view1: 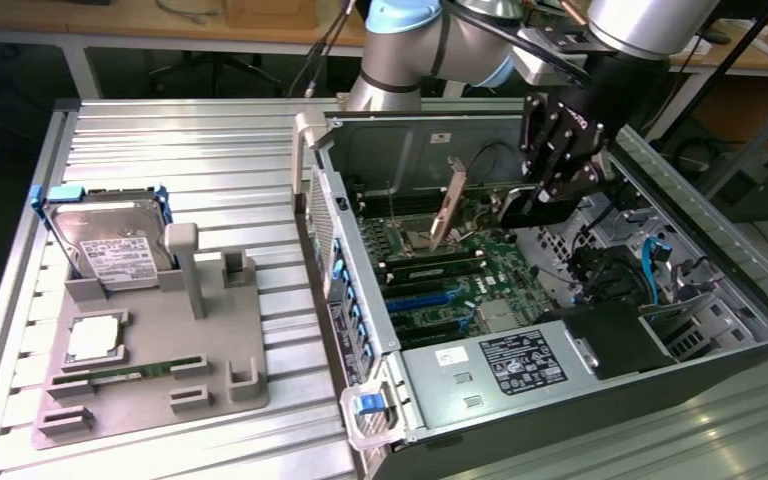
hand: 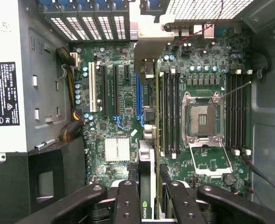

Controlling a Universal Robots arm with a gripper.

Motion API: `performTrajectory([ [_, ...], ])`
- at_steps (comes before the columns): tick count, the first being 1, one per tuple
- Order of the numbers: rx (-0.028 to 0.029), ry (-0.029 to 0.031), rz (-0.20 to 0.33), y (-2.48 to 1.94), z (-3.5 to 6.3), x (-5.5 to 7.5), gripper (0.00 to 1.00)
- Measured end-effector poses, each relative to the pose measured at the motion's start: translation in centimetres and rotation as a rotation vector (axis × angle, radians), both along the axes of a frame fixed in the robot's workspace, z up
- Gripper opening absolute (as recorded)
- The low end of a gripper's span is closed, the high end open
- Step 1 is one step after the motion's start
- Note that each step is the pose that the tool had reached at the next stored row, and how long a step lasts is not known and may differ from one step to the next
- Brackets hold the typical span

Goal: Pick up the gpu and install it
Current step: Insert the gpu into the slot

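The gpu (view1: 448,205) stood on edge inside the open computer case (view1: 704,250), its metal end bracket showing in the exterior view, tilted slightly and held above the motherboard (view1: 471,290). In the wrist view the gpu (hand: 147,182) appeared edge-on as a thin card running from between the fingers (hand: 128,205) out over the board, its silver end bracket (hand: 149,44) reaching toward the vented rear wall of the case. The fingers were clamped on the card from both sides, near its end away from the bracket. The gripper (view1: 524,205) hung at about three o'clock from the card in the exterior view, with the arm (view1: 411,50) rising behind at twelve o'clock. Below the card lay the expansion slots (hand: 114,91) and memory slots (hand: 170,112), and the empty CPU socket (hand: 202,116) sat beside them. The power supply (view1: 518,360) with its black label filled the case's near corner at six o'clock. Well apart, at nine o'clock on the ribbed metal worktop (view1: 197,130), a grey holder tray (view1: 157,350) carried a hard drive (view1: 117,245) standing upright, a processor (view1: 95,340) and a green memory stick (view1: 128,372).
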State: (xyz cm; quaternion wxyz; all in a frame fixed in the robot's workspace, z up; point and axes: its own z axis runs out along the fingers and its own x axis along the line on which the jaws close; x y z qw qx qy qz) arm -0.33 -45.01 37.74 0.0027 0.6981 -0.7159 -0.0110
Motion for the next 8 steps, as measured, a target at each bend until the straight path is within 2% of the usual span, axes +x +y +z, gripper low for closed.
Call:
performTrajectory([
  [8,0.0,0.0,0.0,0.0,-0.39,-0.05,0.27],
])
